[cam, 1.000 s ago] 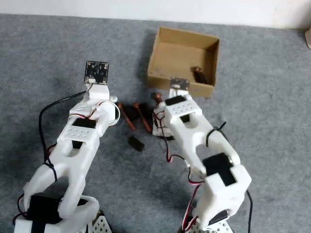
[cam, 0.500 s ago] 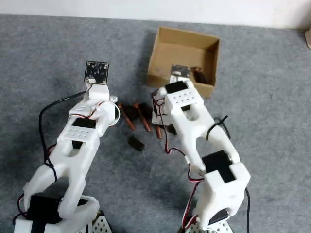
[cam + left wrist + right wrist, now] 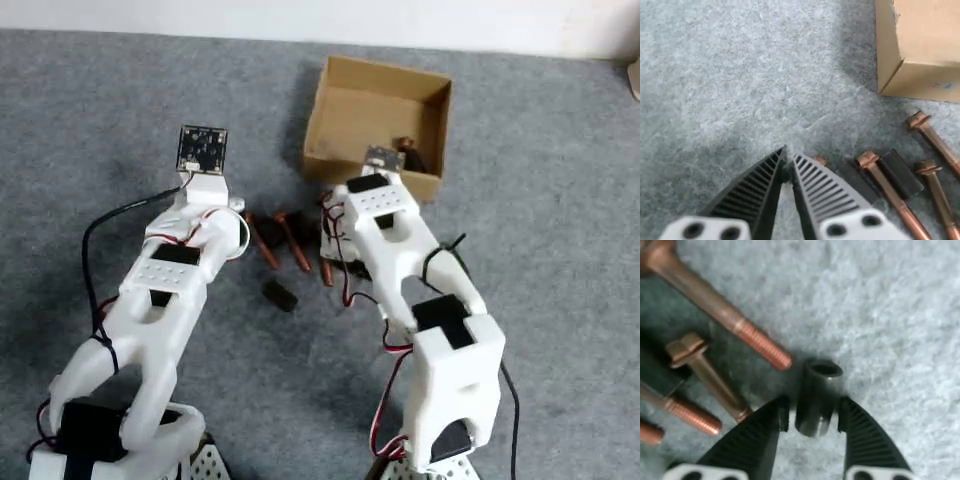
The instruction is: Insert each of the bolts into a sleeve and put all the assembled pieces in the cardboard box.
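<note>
With one piece (image 3: pixel 410 152) seemingly in the far cardboard box (image 3: pixel 330 160) and loose bolts (image 3: pixel 890 187) left on the table (image 3: pixel 560 250), the right gripper (image 3: pixel 812 415) has its fingers parted astride a black sleeve (image 3: pixel 817 400), while the left gripper (image 3: pixel 788 160) has its fingers closed on nothing.

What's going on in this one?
Two arms are working over a grey carpet. The right gripper has its jaws open on either side of a black sleeve, not yet clamped. Loose copper bolts lie beside it. The left gripper hangs shut and empty above the carpet near the bolts. What looks like one assembled piece lies in the cardboard box.
</note>
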